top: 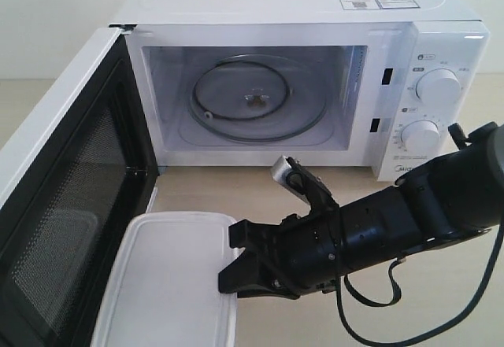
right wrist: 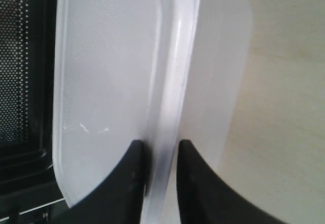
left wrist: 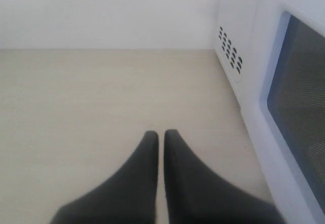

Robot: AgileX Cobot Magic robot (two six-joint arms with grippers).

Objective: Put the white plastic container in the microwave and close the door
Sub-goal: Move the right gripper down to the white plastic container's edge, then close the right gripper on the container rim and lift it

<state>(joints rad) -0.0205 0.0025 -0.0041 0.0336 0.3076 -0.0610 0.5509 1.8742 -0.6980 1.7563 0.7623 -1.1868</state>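
On the pale tabletop [top: 236, 186], right gripper [right wrist: 160, 148] closing on the white plastic container's rim; left gripper [left wrist: 161, 135] closed, empty.

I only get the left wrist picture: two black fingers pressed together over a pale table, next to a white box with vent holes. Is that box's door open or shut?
Observer: Open. The exterior view shows the white-framed door with a dark mesh window swung wide from the white countertop microwave.
Operator: Is anything inside?
Observer: Only the round glass turntable, with nothing on it.
Operator: What is the other arm doing?
Observer: The right gripper is closing on the rim of a shallow translucent-white plastic container, which is outside the microwave, in front of it.
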